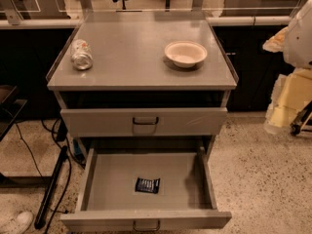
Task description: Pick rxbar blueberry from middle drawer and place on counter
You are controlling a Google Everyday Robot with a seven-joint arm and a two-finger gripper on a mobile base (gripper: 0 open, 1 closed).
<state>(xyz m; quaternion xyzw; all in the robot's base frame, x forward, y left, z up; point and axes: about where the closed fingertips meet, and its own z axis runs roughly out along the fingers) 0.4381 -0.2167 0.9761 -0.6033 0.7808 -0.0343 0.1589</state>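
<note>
The rxbar blueberry (pixel 147 185), a small dark bar with pale lettering, lies flat on the grey floor of the middle drawer (pixel 112 179), near its front centre. The drawer is pulled fully open, and its front with a small handle (pixel 146 225) is at the bottom edge of the view. The counter (pixel 136 57) above holds a silvery can (pixel 81 54) at the left and a cream bowl (pixel 185 53) at the right. My right gripper is partly in view at the right edge. A white rounded shape (pixel 300 33) at the right edge may be part of my arm.
The upper drawer (pixel 97 122) is shut, with an open gap beneath the counter. A black pole and cables (pixel 51 186) lie on the floor at the left, with a white shoe (pixel 17 222) at the corner. The yellowish fingers of my open right gripper are at the right.
</note>
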